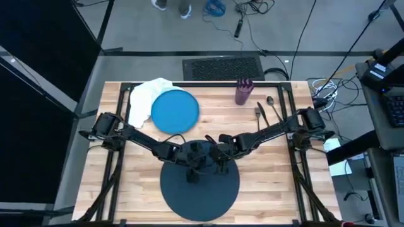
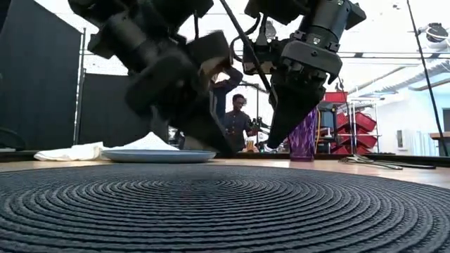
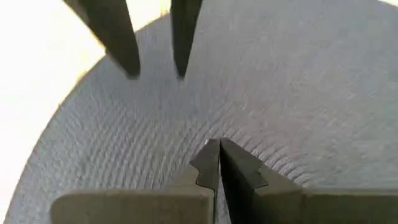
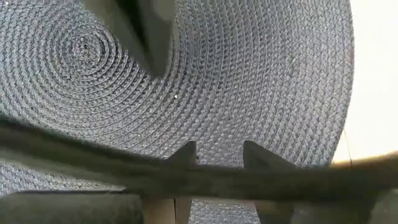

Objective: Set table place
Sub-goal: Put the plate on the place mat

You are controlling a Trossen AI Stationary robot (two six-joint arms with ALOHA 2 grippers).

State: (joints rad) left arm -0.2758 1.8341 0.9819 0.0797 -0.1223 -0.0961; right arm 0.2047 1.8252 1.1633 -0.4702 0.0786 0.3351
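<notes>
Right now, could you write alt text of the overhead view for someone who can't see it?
Two dark robot arms meet over a dark grey round charger at the near edge of a wooden table. Behind sit a blue plate, white napkin, purple cup and cutlery.

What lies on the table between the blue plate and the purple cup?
Nothing: in the high view, bare wood of the table separates the blue plate from the purple cup.

Napkin partly under the blue plate; charger just above bottom edge in high view, its far part covered by both grippers; cutlery too small to tell fork/knife/spoon apart; low view: left arm blurred, person behind partly hidden.
</notes>
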